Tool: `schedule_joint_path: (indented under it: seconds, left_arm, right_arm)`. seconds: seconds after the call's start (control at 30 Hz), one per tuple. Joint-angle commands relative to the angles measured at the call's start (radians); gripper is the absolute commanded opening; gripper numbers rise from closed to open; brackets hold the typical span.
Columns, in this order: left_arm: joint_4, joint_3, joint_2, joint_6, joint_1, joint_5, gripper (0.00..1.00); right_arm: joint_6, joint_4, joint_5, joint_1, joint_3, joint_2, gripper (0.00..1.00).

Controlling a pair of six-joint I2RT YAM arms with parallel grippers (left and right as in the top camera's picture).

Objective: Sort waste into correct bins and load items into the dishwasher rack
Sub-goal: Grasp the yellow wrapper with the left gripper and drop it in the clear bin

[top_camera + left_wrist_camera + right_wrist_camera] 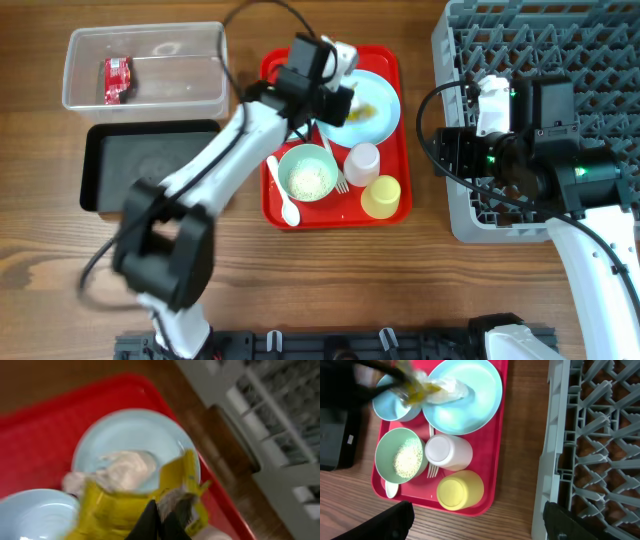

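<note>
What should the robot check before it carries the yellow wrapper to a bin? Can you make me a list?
1. Left tool shut on the yellow wrapper: ok.
2. Tissue on the plate not caught up with the wrapper: cannot tell, they overlap in the left wrist view.
3. Clear tub has room beside the red wrapper: ok.
4. Black tray open from above: ok.
5. Right tool open, over by the rack, away from the bins: ok.

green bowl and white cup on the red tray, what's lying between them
A white fork lies between the green bowl and white cup, clearest in the right wrist view.
</note>
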Motion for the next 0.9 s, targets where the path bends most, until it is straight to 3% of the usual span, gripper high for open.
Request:
schedule_joint_path:
  seconds: [0.0, 0.2, 0.53, 0.6, 0.63, 0.67, 0.7, 0.87]
  left_arm:
    - [-0.021, 0.02, -0.159, -0.028, 0.05, -0.148, 0.04]
    - [-0.027, 0.02, -0.224, -0.028, 0.155, -0.334, 0.04]
    - [0.008, 0.019, -0.174, -0.029, 0.435, -0.358, 0.04]
    - [0.031, 0.019, -0.153, -0.029, 0.475, -0.358, 0.18]
    - [0.044, 0.019, -0.14, -0.029, 0.49, -0.358, 0.38]
    - [0.054, 0.019, -0.129, -0.029, 0.502, -0.354, 0.62]
    - [0.058, 0.019, -0.119, -0.029, 0.509, -0.35, 1.0]
    - [0.06, 0.02, -0.105, -0.029, 0.507, -0.267, 1.0]
  right_arm:
    - [0.013, 0.002, 0.018, -0.005, 0.014, -0.009, 0.88]
    - [0.014, 0.003, 0.018, -0.005, 0.014, -0.009, 0.88]
    - [0.014, 0.004, 0.018, -0.005, 0.014, -0.009, 0.88]
    - [0.014, 0.005, 0.018, -0.005, 0.014, -0.009, 0.88]
    - [0.014, 0.005, 0.018, -0.005, 0.014, -0.009, 0.88]
    - [0.014, 0.003, 0.018, -0.005, 0.014, -0.009, 0.88]
    - [0.015, 0.002, 0.018, -0.005, 0.014, -0.009, 0.88]
    - [0.014, 0.002, 0.018, -0.005, 0.014, -0.009, 0.88]
